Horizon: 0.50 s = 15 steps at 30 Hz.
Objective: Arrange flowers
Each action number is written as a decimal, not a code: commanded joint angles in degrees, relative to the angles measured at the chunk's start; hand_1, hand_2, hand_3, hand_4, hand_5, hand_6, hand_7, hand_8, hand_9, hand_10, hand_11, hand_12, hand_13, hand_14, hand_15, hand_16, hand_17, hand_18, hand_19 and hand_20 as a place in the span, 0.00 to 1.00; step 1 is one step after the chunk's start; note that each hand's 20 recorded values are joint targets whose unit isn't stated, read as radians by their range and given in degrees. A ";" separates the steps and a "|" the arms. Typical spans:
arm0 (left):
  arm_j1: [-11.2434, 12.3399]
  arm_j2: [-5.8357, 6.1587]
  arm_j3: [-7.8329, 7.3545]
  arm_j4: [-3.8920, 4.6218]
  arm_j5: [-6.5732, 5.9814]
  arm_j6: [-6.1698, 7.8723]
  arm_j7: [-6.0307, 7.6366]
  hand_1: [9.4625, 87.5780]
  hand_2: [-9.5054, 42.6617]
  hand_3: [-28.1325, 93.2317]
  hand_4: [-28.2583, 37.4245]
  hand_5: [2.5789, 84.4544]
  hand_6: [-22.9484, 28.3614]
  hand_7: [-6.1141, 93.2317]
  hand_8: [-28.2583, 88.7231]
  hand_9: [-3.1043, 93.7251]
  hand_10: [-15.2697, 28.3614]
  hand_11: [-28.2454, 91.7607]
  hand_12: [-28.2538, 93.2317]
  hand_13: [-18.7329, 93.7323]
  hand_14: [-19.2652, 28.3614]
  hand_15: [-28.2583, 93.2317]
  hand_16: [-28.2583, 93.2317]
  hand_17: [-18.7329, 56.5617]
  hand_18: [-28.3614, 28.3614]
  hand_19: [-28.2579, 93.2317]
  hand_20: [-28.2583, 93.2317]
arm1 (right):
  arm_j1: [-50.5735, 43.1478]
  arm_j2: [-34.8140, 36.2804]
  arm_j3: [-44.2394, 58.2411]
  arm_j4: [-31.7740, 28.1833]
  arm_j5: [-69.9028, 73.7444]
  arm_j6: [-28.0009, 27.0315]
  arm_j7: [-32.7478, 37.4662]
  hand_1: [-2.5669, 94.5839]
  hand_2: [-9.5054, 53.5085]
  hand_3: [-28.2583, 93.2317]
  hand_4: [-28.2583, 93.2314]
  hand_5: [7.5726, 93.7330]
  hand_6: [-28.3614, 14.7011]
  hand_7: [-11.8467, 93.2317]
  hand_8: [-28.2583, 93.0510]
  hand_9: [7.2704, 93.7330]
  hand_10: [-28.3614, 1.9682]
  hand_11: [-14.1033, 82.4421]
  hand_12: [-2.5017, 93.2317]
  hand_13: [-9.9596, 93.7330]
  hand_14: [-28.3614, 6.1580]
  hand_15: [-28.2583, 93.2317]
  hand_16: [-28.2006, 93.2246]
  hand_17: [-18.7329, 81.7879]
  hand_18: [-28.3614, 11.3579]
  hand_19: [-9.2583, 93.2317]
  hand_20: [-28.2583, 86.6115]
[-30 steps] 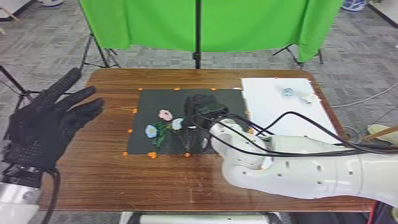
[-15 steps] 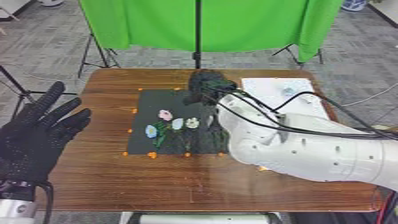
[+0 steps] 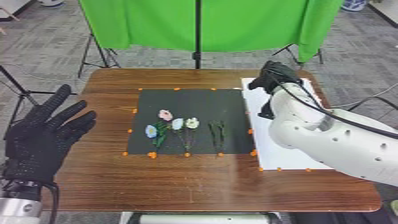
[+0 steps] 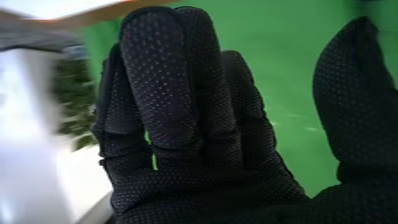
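Head view: flowers (image 3: 178, 123) lie at eight o'clock on the black mat (image 3: 191, 97), green stems (image 3: 218, 134) at four! Right hand (image 3: 276, 76), fingers straight, hovers over the white board (image 3: 282, 157) at the table's (image 3: 191, 185) one o'clock; left hand (image 3: 40, 142), fingers spread, at nine

On the black mat (image 3: 200, 110) lie four flower heads: one pink flower head (image 3: 165, 114), one light blue flower head (image 3: 151, 131), one bluish-white flower head (image 3: 178, 123) and one cream flower head (image 3: 193, 123). Toward that mat's right edge are two plain green stems (image 3: 217, 132). The wooden table (image 3: 178, 185) carries one black mat, one white board (image 3: 282, 152) and more than ten orange markers (image 3: 152, 155). There are two black-gloved hands: one left hand (image 3: 40, 142), one right hand (image 3: 277, 76).
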 commanded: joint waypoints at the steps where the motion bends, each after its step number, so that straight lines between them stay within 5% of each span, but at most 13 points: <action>1: -0.23 0.04 0.55 0.33 0.03 0.51 -0.79 0.14 0.32 0.85 0.00 0.29 0.54 0.22 0.15 0.28 0.76 0.40 0.33 0.32 0.97 0.62 0.18 0.11 0.93 0.67 0.51 | -0.89 4.55 1.51 6.52 1.52 -0.22 3.18 0.37 0.00 0.81 0.01 0.48 0.56 0.21 0.15 0.83 0.41 0.37 0.18 0.86 0.53 0.71 0.36 0.52 0.09 0.92 0.36; 15: 0.20 -0.05 0.85 0.26 -0.01 0.40 0.72 0.15 0.32 0.85 0.00 0.29 0.54 0.22 0.15 0.28 0.76 0.40 0.33 0.32 0.96 0.62 0.18 0.11 0.93 0.67 0.51 | 0.13 5.09 -0.72 13.77 3.77 -6.66 3.41 0.38 0.00 0.82 0.01 0.41 0.59 0.20 0.15 0.80 0.40 0.37 0.18 0.85 0.52 0.72 0.36 0.52 0.09 0.94 0.32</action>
